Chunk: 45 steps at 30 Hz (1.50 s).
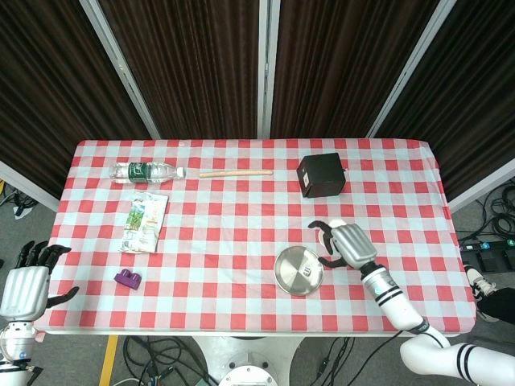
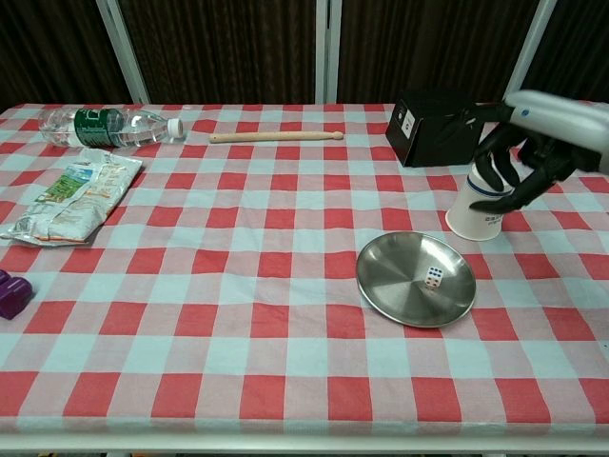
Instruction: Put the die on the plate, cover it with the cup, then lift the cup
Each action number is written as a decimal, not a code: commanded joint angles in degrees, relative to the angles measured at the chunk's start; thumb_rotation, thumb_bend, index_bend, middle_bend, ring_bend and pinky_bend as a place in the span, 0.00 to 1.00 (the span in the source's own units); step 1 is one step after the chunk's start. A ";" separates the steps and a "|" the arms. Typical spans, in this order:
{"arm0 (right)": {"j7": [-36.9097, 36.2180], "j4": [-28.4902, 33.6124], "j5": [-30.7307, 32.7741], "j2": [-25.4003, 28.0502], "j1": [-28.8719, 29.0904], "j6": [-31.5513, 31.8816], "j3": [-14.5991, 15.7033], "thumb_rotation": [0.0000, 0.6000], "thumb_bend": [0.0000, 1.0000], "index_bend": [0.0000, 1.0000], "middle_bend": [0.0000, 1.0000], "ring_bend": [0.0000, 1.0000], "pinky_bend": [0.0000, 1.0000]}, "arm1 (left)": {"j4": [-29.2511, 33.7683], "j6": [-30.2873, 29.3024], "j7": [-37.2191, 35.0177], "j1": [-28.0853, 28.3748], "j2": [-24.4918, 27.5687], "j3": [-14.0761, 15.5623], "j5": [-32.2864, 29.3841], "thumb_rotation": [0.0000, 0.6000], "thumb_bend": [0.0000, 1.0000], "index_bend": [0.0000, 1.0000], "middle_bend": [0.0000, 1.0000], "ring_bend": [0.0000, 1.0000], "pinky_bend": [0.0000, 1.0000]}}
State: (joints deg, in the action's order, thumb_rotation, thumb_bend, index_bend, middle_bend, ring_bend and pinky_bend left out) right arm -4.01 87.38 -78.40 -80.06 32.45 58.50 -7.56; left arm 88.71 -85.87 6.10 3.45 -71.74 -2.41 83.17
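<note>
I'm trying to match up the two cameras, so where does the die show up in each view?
Head view: the die is a small pale speck on the right part of the steel plate, lower centre-right.
Chest view: the die lies on the plate, right of its middle.
Shared landmark: the black box beyond the plate.
</note>
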 commanded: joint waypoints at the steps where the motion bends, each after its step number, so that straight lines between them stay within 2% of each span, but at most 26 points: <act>1: -0.12 -2.13 0.11 2.56 -0.84 1.54 -1.82 1.00 0.10 0.31 0.36 0.26 0.52 | 0.15 -0.06 0.11 -0.04 0.08 0.03 0.09 1.00 0.07 0.26 0.24 0.13 0.09; 3: 1.97 -2.90 2.06 3.24 -0.42 0.04 -2.09 1.00 0.10 0.29 0.29 0.16 0.31 | 0.31 0.09 -0.06 -0.02 0.15 0.06 0.05 1.00 0.07 0.26 0.24 0.13 0.09; 4: 3.12 -3.35 3.11 3.44 -0.14 -0.85 -2.17 1.00 0.10 0.27 0.26 0.13 0.23 | 0.38 0.16 -0.12 -0.04 0.19 0.08 0.01 1.00 0.07 0.26 0.24 0.13 0.09; 5: 4.36 -3.86 4.52 3.59 0.26 -2.20 -2.21 1.00 0.10 0.25 0.25 0.11 0.21 | 0.40 0.14 0.00 -0.06 0.21 0.08 -0.01 1.00 0.07 0.26 0.24 0.13 0.09; 11: 8.51 -6.37 9.17 2.83 2.43 -8.79 -1.05 1.00 0.10 0.22 0.24 0.11 0.20 | 0.75 0.20 0.44 -0.05 0.35 0.09 0.01 1.00 0.07 0.26 0.24 0.13 0.09; 23: 11.34 -11.16 11.53 -2.09 4.54 -11.27 -0.57 1.00 0.13 0.22 0.30 0.11 0.21 | 0.79 0.62 0.85 0.08 0.30 -0.02 -0.34 1.00 0.07 0.26 0.24 0.13 0.09; 27: 11.46 -11.67 11.42 -2.61 5.02 -11.26 -0.77 1.00 0.17 0.27 0.33 0.13 0.22 | 0.78 0.67 0.78 0.05 0.32 -0.01 -0.41 1.00 0.07 0.26 0.24 0.13 0.09; 29: 11.48 -11.90 11.45 -2.78 5.19 -11.18 -0.89 1.00 0.21 0.32 0.35 0.15 0.23 | 0.77 0.74 0.46 0.05 0.35 -0.04 -0.47 1.00 0.07 0.26 0.24 0.12 0.09; 31: 10.88 -11.74 10.95 -2.72 5.04 -10.40 -1.09 1.00 0.26 0.42 0.38 0.18 0.25 | 0.73 0.82 0.39 0.05 0.39 -0.06 -0.56 1.00 0.07 0.26 0.24 0.13 0.09; 34: 9.69 -10.15 9.54 -1.53 4.47 -9.07 -1.02 1.00 0.28 0.48 0.40 0.19 0.26 | 0.73 0.78 0.27 -0.08 0.39 0.04 -0.61 1.00 0.07 0.26 0.24 0.13 0.09; 41: 2.49 1.18 -0.03 6.37 2.23 -4.89 1.10 1.00 0.28 0.48 0.41 0.20 0.26 | 0.80 0.58 0.24 -0.17 0.52 0.08 -0.40 1.00 0.07 0.26 0.24 0.13 0.09; 45: -0.02 3.69 -5.23 7.52 2.31 -4.13 2.91 1.00 0.28 0.49 0.42 0.20 0.26 | 0.81 0.42 0.35 -0.27 0.43 0.20 -0.21 1.00 0.07 0.26 0.24 0.13 0.09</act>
State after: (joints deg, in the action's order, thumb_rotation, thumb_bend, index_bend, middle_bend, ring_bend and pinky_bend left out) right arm -2.10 89.09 -80.79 -73.92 35.08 53.36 -6.03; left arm 89.51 -85.45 6.46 3.17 -71.31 -2.20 82.95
